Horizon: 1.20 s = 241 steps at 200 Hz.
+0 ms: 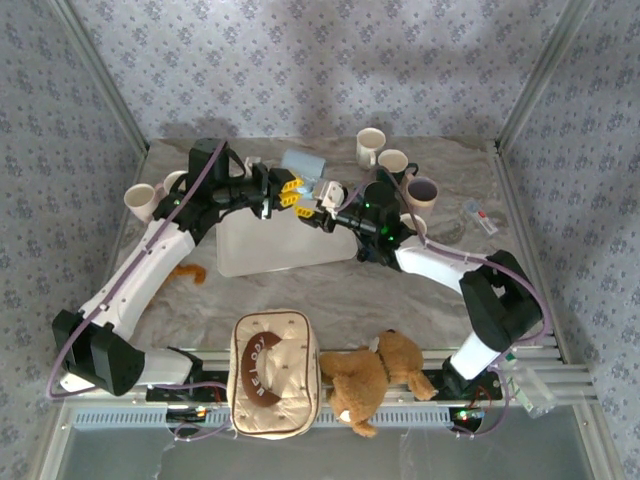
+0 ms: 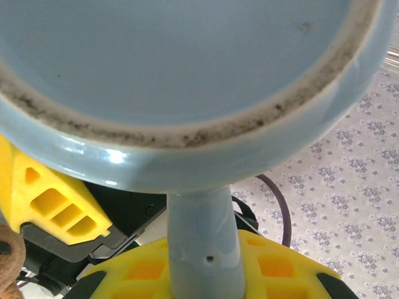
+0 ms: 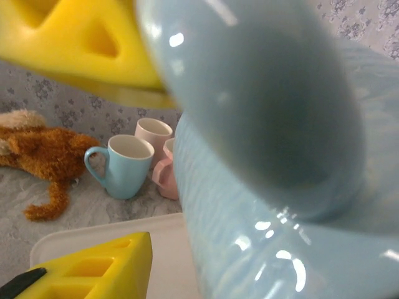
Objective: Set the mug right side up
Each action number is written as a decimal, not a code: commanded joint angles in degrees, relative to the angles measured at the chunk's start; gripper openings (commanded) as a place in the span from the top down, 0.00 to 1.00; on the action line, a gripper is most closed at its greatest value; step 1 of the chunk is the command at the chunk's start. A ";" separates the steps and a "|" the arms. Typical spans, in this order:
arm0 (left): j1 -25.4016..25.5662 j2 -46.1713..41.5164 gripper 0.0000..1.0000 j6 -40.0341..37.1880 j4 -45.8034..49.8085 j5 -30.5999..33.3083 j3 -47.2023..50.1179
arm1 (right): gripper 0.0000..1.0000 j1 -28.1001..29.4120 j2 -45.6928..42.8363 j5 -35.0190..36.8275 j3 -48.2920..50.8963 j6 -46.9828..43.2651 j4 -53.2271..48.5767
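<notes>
Left end effector [image 1: 291, 190] grips and right end effector [image 1: 322, 197] closes on a blue mug [image 1: 303, 164] over the marbled surface [image 1: 400, 300], floral wall [image 1: 320, 60] at twelve o'clock.

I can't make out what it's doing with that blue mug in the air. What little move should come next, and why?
Probably close the right gripper on the blue mug so the left one can let go. It hangs between the left gripper and right gripper above the white tray, and its base faces the left wrist camera, so it seems tipped sideways.
</notes>
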State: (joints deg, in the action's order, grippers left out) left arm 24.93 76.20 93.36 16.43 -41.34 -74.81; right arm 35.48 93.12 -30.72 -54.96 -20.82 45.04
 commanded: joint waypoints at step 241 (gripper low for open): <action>-3.78 -4.80 0.01 -7.67 8.85 0.07 -5.66 | 1.00 0.64 2.06 -0.64 -6.46 -3.13 -3.72</action>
State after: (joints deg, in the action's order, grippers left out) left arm 22.33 73.17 89.91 17.74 -42.19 -77.56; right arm 35.77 95.39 -31.70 -57.91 -22.83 35.68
